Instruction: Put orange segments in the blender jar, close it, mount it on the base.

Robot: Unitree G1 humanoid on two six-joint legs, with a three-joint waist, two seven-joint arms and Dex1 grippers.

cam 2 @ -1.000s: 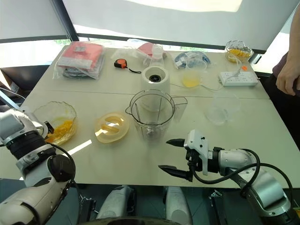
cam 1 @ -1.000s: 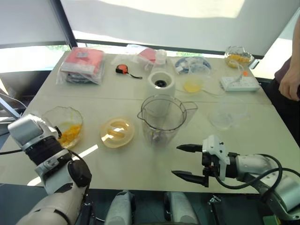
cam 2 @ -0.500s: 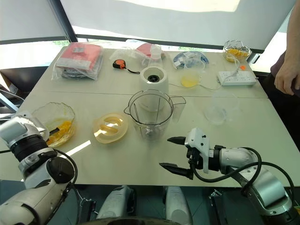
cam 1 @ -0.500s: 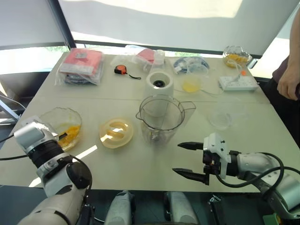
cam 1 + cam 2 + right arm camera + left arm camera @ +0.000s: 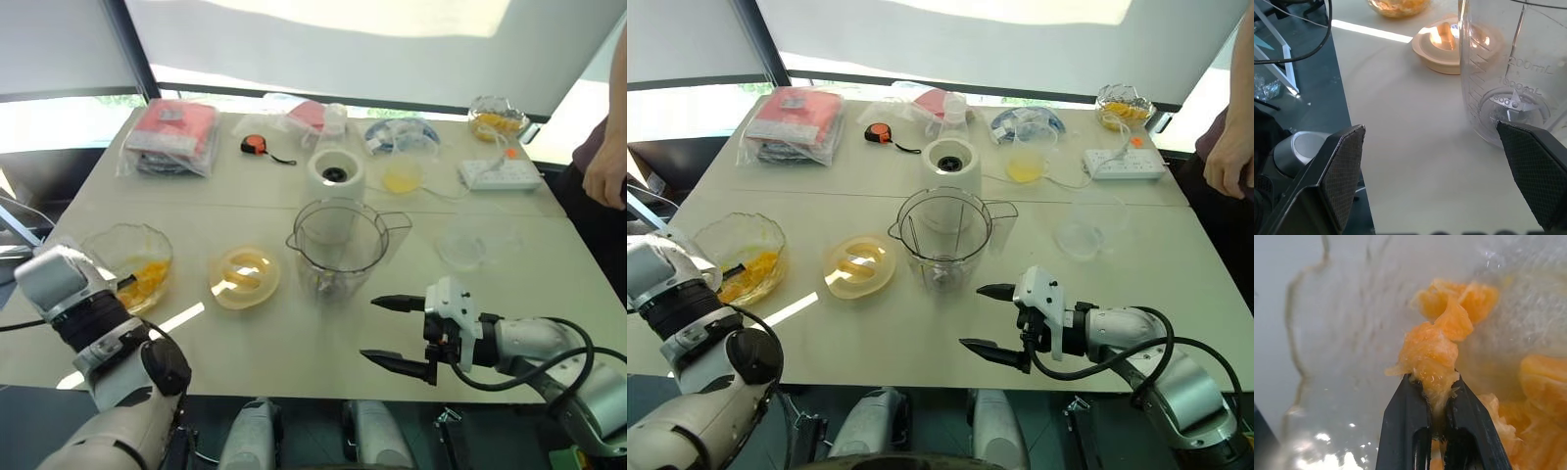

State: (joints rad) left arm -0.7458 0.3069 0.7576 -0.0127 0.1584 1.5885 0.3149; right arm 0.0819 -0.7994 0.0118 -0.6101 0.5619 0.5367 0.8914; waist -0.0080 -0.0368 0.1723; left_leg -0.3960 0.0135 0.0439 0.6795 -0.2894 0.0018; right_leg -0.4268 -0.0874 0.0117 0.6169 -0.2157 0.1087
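Over the scalloped clear glass bowl (image 5: pixel 125 257), left of the large clear plastic blender jar (image 5: pixel 343 247), the left tool (image 5: pixel 1436 404) is clamped on a soft yellow-orange segment (image 5: pixel 1427 352). Judged: jar lies rightward, mouth up; right tool (image 5: pixel 384 333) gapes empty nearby.

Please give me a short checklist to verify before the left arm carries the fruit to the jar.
1. Left claw shut on an orange segment: ok.
2. Segment clear of the glass bowl: not yet.
3. Blender jar upright, mouth open: ok.
4. Jar holds no segments yet: ok.
5. Lid off, lying on the table beside the jar: ok.
6. Right claw open, apart from the jar: ok.
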